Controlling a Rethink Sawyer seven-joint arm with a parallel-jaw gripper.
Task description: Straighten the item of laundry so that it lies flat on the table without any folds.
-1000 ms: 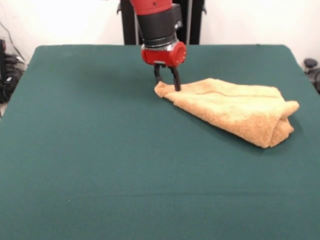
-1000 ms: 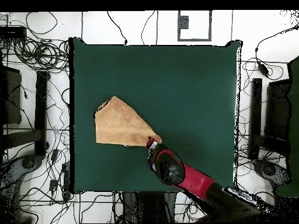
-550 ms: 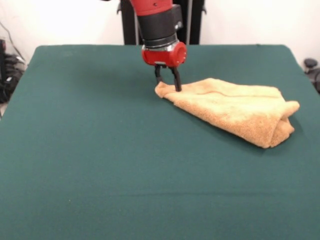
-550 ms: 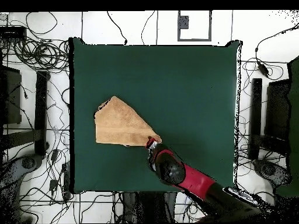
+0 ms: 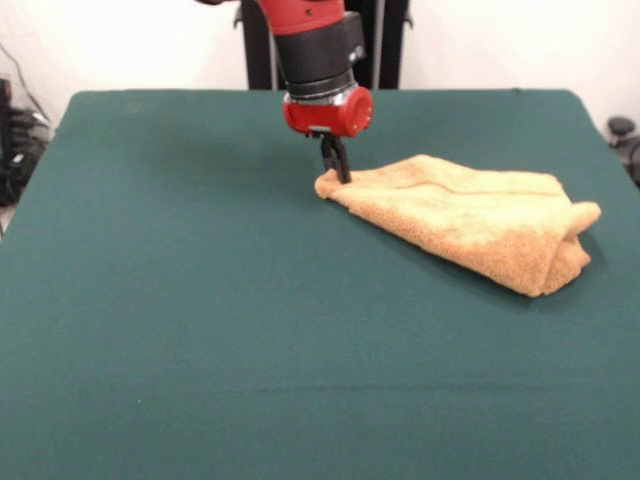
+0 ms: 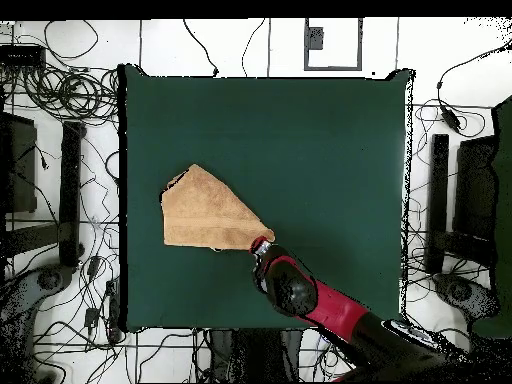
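While the towel (image 5: 468,222) is still lying folded into a rough triangle on the green desk (image 5: 200,330), its pointed corner is being pinched by the hand (image 5: 335,172), whose fingers are now pressed together on the cloth. Half a second ago and a second ago those fingers were being held spread, one on each side of the corner; that gap is now gone, so the grasp is being judged as made. The corner itself appears nudged very slightly toward the bulk of the towel, and no lift is being shown yet: the cloth is resting on the desk along its whole length. In the overhead view the towel (image 6: 205,212) is being seen on the left half of the desk (image 6: 330,150), its tip meeting the hand (image 6: 260,243) near the desk's middle, and its outline is little changed from the earlier pictures. The task is being judged as barely begun: layers are doubled over at the thick end away from the hand, and the pinched corner is likely to need drawing outward so that the fold can be opened.
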